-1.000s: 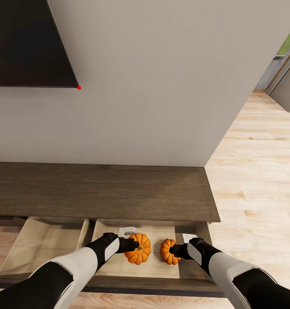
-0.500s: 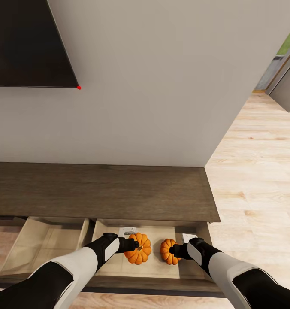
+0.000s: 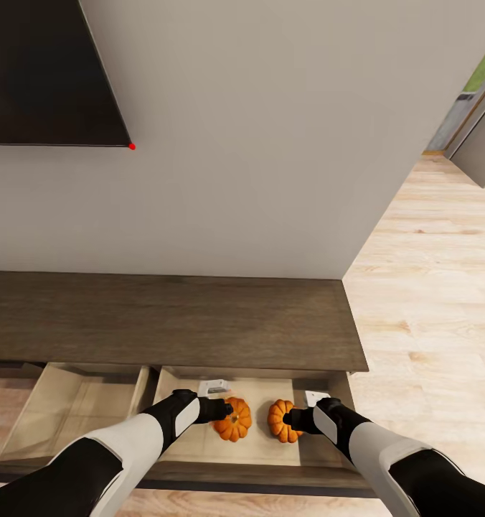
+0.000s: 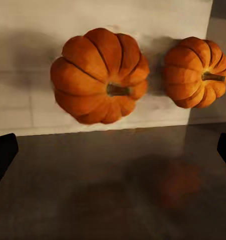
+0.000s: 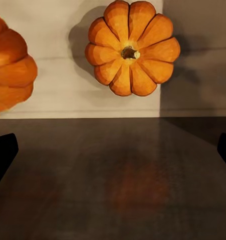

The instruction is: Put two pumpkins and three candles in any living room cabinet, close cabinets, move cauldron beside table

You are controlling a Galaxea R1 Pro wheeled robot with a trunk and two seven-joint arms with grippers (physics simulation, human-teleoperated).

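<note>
Two orange pumpkins lie side by side on the beige floor of an open drawer (image 3: 260, 446) in the long dark-brown cabinet (image 3: 171, 323). My left gripper (image 3: 225, 411) hovers open over the left pumpkin (image 3: 234, 423), its dark fingertips (image 4: 2, 152) spread wide above the pumpkin (image 4: 99, 75). Over the right pumpkin (image 3: 279, 421) my right gripper (image 3: 291, 418) is also open, and that pumpkin (image 5: 132, 47) rests stem-up below it. Neither gripper holds anything. The candles, cauldron and coffee table are out of view.
A second drawer (image 3: 77, 409) stands pulled out and empty to the left. A black TV (image 3: 41, 72) hangs on the grey wall above the cabinet. Light wood floor (image 3: 429, 323) stretches to the right toward a grey door (image 3: 483, 151).
The left pumpkin has dropped out of my left gripper onto the drawer floor and now looks smaller and lower. The right pumpkin and both arms stay put.
</note>
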